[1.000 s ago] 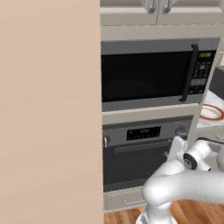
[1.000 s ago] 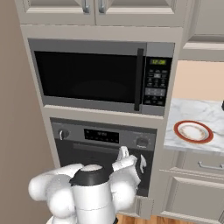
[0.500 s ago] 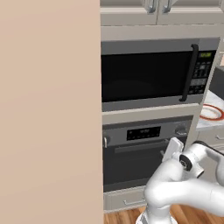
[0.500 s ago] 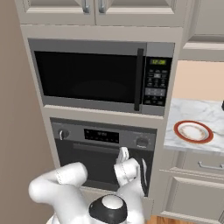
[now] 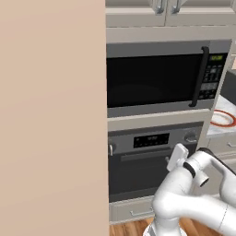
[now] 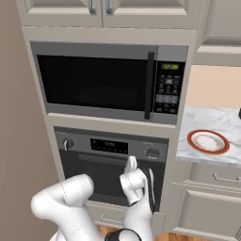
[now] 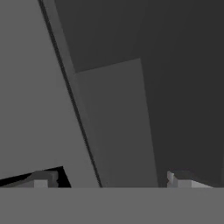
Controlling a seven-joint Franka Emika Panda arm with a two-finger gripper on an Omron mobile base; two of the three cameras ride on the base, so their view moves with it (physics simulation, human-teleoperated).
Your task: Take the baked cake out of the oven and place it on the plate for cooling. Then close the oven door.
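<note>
close up, tool [image 7: 109, 181] spread wide, facing closed oven door [image 6: 101, 176]; plate [image 6: 208, 141] well right on counter [image 6: 202, 122].

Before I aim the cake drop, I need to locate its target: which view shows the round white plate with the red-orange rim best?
The right base view: the round white plate with the red-orange rim lies whole on the marble counter. The left base view cuts the plate off at its edge. The hand view faces dark oven panels.

The arm's elbow swings lower and the gripper [image 6: 132, 165] edges toward the bar handle [image 6: 106, 159] on the oven door [image 6: 94, 176].
</note>
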